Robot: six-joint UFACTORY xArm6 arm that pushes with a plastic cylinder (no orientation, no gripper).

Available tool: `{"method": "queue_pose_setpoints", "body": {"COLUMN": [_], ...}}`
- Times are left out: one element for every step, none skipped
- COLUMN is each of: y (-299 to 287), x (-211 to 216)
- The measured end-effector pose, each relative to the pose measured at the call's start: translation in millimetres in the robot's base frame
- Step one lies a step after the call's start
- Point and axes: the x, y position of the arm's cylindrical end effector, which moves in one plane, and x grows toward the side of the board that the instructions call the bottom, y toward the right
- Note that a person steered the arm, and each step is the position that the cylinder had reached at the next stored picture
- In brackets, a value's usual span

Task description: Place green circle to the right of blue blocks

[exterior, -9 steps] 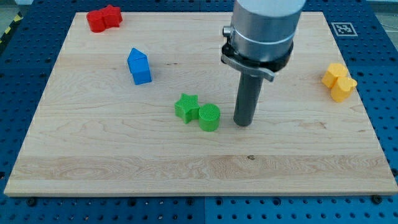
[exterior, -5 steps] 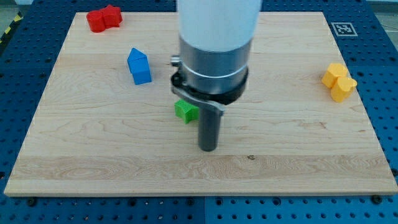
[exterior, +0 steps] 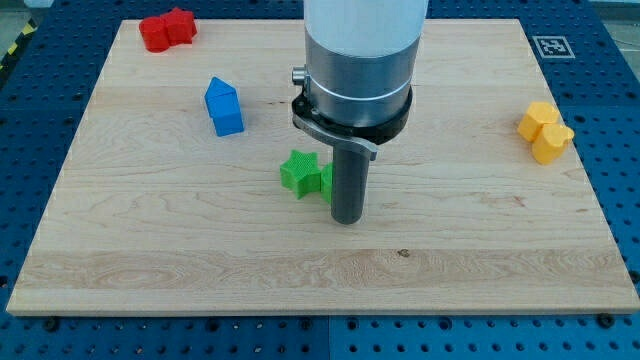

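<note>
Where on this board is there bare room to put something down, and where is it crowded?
Bare wood runs along the view's bottom, below my tip. There is also room between the rod and the yellow block at the right, and between the red block and the rod along the top. It is crowded mid-board: the green star, the mostly hidden green circle and my tip sit together, with the blue block up-left.

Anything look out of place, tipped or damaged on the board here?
Nothing stands out. My tip stands in front of the green circle, mostly hiding it, beside the green star. The blue block sits upright.
</note>
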Motion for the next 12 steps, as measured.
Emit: {"method": "queue_pose_setpoints", "body": {"y": [2.4, 7.6, 14.8, 20.0, 11.4, -10.3, -25.0, -31.6, -31.6, -31.6, -31.8, -32.5], "x": [-9.2, -18.6, -21.2, -29.1, -29.7, -29.7, -30.3, -43.3, -49.3, -51.0, -63.2, -64.3]}}
